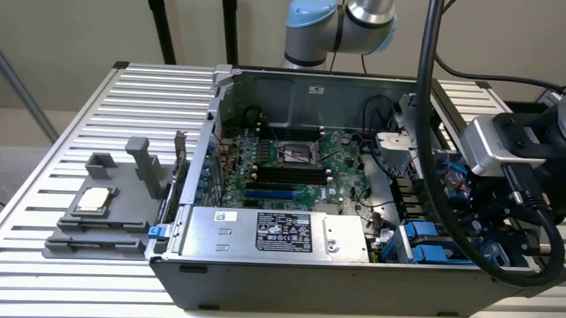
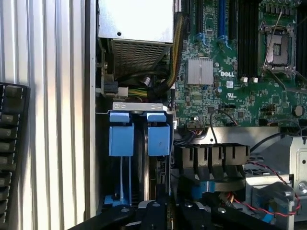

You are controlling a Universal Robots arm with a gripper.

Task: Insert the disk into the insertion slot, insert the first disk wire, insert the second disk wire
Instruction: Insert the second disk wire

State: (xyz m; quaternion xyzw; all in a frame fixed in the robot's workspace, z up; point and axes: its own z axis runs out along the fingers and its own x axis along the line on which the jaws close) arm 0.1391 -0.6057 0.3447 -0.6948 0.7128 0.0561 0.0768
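The slatted surface [image 1: 106,99] on the exterior view's left lies open. Inside the case [image 1: 292,278], the power supply [image 1: 265,232] fills the near left to middle; cables [image 1: 442,172] and the drive cage [image 1: 425,242] crowd the near right.

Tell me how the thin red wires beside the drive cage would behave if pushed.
The thin red wires would probably flop and bend aside, since they hang in loose curves. They look light and easily snagged, lying near the black finned part and the silver metal bracket.

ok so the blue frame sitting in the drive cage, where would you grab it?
Probably the two blue tabs, jaws across their flat outer faces, coming straight in through the case's open side. They stand proud of the drive cage; the rest sits sunk between its walls.
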